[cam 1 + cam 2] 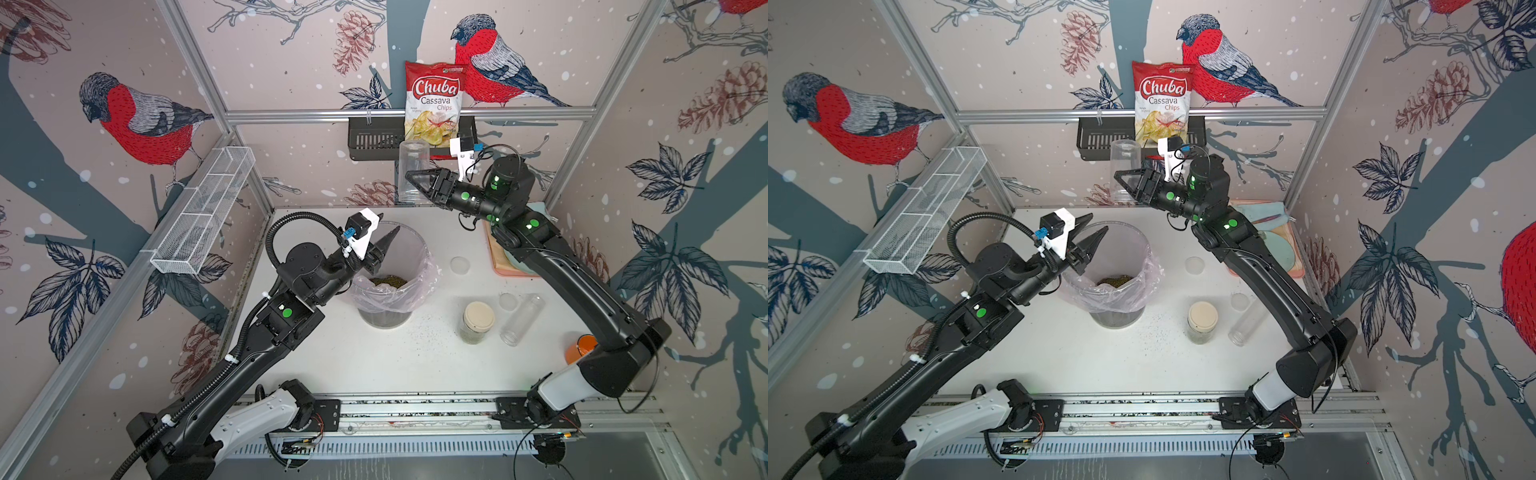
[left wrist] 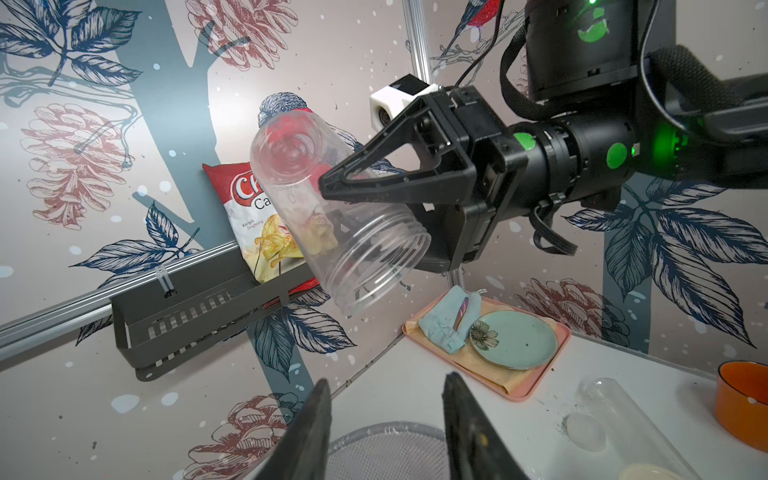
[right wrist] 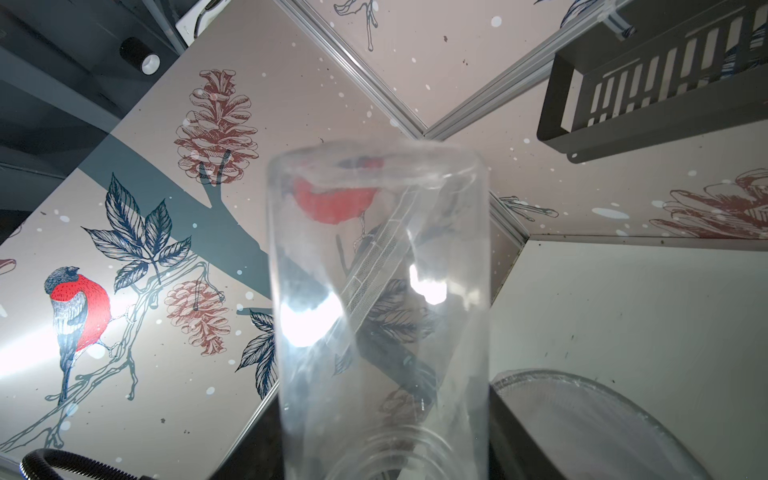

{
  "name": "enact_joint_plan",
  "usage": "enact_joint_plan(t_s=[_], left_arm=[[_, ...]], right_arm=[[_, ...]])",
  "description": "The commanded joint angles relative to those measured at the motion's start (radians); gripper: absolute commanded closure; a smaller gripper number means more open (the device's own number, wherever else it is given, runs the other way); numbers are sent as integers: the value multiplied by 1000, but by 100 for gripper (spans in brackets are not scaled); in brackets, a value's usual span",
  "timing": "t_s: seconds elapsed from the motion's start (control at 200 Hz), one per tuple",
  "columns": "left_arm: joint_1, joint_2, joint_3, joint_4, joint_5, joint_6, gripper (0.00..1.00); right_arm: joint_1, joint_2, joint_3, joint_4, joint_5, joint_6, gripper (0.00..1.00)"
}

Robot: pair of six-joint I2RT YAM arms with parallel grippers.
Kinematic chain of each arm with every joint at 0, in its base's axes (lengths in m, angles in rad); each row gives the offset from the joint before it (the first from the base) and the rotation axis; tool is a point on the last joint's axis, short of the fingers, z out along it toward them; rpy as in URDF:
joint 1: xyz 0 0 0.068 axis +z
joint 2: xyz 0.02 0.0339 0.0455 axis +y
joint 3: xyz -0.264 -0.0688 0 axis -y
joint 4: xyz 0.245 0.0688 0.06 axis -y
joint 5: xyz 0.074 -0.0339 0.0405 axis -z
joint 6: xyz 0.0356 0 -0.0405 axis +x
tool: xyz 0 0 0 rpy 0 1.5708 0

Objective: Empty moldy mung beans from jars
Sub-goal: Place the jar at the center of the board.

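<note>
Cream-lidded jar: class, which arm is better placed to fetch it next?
Probably left: the left hand is empty by the bin, while the right hand is clamped on the empty clear jar, raised high. The cream-lidded jar stands untouched.

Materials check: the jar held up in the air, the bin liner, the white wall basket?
Held jar: clear glossy plastic, probably; see-through wall, moulded thread at the mouth.
Bin liner: thin pinkish translucent film, likely plastic; crinkled folds.
White wall basket: fine mesh, seemingly white-coated metal; see-through grid.
</note>
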Motion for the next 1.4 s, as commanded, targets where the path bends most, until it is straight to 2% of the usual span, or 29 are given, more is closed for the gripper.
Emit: enact_joint_plan(t_s=[0.0,0.03,0.1,0.17,0.33,0.42,0.55,0.65,0.86,1.061,1.196,1.396], left_arm=[[-2,-2,-20,140,-8,-10,52],[-2,-2,-27,155,-14,-3,46],[-2,6,-36,185,-21,9,40],[-1,18,-40,205,-16,27,13],[-2,35,-54,275,-39,44,11],[-1,38,-54,315,-47,47,17],[-1,36,-76,353,-48,65,36],[-1,43,-77,369,-48,74,42],[-1,72,-64,363,-41,85,45],[-2,94,-64,389,-54,95,54],[-1,100,-64,435,-63,96,65],[-1,121,-64,467,-91,93,71]], right_arm=[[2,1,-9,92,-40,46,54],[3,2,-9,100,-44,52,55],[7,2,-12,112,-54,66,55],[12,-1,-18,125,-59,75,55],[26,-8,-28,125,-60,80,56],[29,-17,-46,126,-55,78,56],[27,-29,-66,126,-54,81,56],[30,-35,-73,130,-59,86,56],[36,-36,-66,129,-64,87,56],[39,-39,-60,110,-63,81,57],[41,-43,-74,117,-60,94,57],[51,-42,-85,120,-61,106,58]])
